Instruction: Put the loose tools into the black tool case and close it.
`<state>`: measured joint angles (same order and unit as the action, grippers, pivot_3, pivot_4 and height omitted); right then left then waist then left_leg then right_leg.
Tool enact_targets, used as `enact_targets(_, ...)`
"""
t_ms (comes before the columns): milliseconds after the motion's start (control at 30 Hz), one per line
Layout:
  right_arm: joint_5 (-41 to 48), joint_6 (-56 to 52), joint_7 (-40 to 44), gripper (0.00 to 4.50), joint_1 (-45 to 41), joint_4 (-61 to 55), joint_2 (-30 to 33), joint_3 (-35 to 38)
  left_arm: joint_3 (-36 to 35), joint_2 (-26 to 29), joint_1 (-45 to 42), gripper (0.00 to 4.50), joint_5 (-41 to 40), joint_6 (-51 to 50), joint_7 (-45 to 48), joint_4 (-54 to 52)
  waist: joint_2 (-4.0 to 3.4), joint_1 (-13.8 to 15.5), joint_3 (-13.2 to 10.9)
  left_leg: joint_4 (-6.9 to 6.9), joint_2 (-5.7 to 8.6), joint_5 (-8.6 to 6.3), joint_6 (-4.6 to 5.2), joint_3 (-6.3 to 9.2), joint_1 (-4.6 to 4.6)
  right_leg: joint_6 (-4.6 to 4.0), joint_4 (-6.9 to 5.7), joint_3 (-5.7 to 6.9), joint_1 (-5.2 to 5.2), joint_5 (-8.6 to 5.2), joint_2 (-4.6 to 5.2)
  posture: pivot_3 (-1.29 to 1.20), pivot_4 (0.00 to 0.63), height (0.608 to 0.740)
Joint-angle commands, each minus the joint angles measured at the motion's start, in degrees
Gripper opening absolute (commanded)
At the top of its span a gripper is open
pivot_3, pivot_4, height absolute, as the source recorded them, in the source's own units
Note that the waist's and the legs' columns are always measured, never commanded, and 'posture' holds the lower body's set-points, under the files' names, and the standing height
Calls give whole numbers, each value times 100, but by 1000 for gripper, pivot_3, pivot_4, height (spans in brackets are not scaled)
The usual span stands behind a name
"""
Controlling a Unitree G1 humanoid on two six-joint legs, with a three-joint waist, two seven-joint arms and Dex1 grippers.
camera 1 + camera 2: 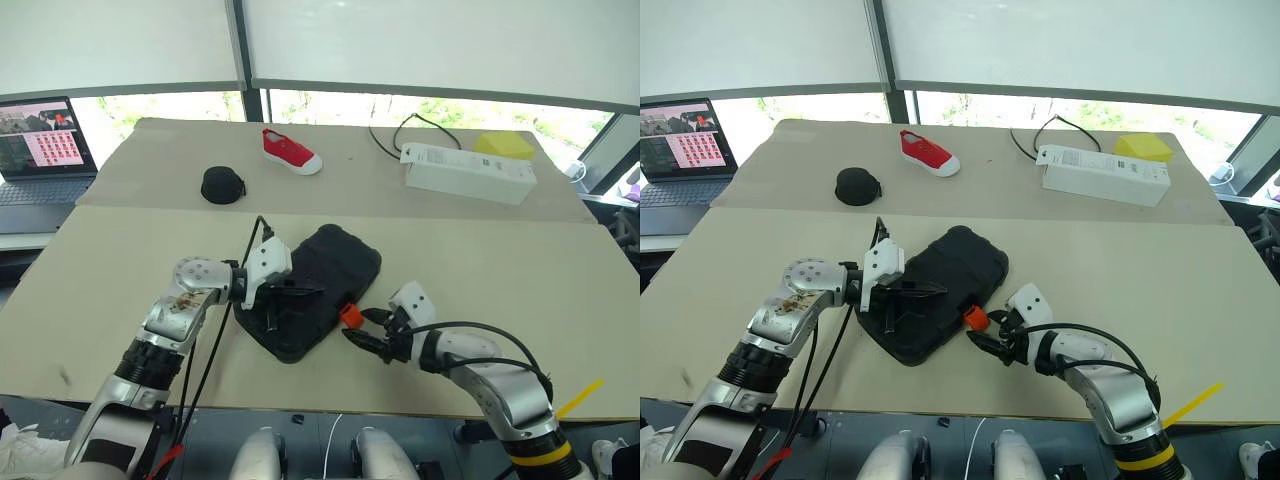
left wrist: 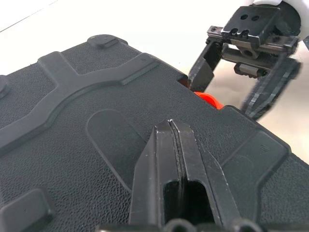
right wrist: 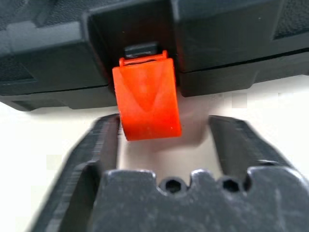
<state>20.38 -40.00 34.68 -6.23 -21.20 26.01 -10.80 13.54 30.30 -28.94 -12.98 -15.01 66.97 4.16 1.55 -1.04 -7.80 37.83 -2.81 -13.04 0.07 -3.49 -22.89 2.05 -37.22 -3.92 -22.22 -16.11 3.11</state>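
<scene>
1. The black tool case [image 1: 320, 285] lies with its lid facing up on the near part of the table [image 1: 520, 270], about midway between left and right, set at a slant.
2. Its orange latch [image 3: 147, 99] sticks out from the case's near right edge and hangs loose, flipped away from the case front.
3. The left gripper [image 2: 172, 126] has its two fingers pressed together, with nothing between them, and its tips rest on the textured lid of the case near the middle.
4. The right gripper [image 1: 365, 327] is just near and right of the latch, its fingers [image 3: 96, 140] spread apart on either side of it. The orange latch sits between them; whether either finger touches it is hard to tell, as that view is smeared.
5. On the far part of the table lie a small black round pouch [image 1: 222, 185], a red shoe [image 1: 291, 151], a long white box [image 1: 468, 171] with a black cable [image 1: 400, 135] and a yellow block [image 1: 505, 145].
6. A laptop [image 1: 40, 150] stands open at the far left, beside the table.
</scene>
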Motion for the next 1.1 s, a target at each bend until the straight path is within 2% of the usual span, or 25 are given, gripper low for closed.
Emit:
enact_targets(33, -113, 174, 53, 1634, -34, -78, 107, 8, 304, 41, 286, 0, 254, -174, 5, 362, 0, 1, 0, 0, 0, 0, 0, 0, 0, 1, 1, 0, 0, 0, 0, 0, 150, 740)
enact_targets(67, -132, 223, 82, 1346, -21, -75, 144, 17, 306, 44, 286, 0, 255, -176, 8, 364, 0, 2, 0, 0, 0, 0, 0, 0, 0, 1, 1, 0, 0, 0, 0, 0, 150, 740)
enact_targets(100, -148, 285, 120, 1243, -9, -72, 179, 22, 308, 46, 286, 0, 256, -179, 10, 364, 0, 3, 0, 0, 0, 0, 0, 0, -1, 1, 2, 0, 0, 0, 0, 0, 150, 740)
enact_targets(600, 103, 1067, 575, 1242, 81, -48, 44, 347, 345, 65, 305, 0, 275, -243, 25, 346, 0, 13, 0, 0, 1, 0, 0, 0, -5, 4, 5, 0, -1, 0, 1, 0, 150, 740)
enact_targets(900, -186, 972, 357, 1242, -207, 273, -234, 72, 381, 39, 330, 0, 271, -243, 31, 328, 0, -3, 0, 0, -1, 0, 0, 0, -1, 3, 6, 0, 0, 1, -1, 0, 150, 740)
enact_targets(933, -186, 1041, 350, 2240, -209, 265, -270, 89, 382, 37, 330, 0, 269, -241, 30, 327, 0, -1, 0, 0, -2, 0, 0, 0, -2, 3, 6, 0, 0, 1, -1, 0, 150, 740)
enact_targets(967, -154, 1009, 351, 2353, -199, 232, -279, 118, 383, 36, 327, 0, 268, -239, 30, 330, 0, -3, 0, 0, -1, 0, 0, 0, -2, 3, 6, 0, 0, 1, -1, 0, 150, 740)
enact_targets(1100, -158, 1038, 469, 3727, -18, 97, -60, 242, 368, 47, 323, 0, 269, -229, 39, 339, -1, -1, 1, 0, -1, 0, 0, -1, -2, 1, 6, -1, -1, 2, 0, 0, 150, 740)
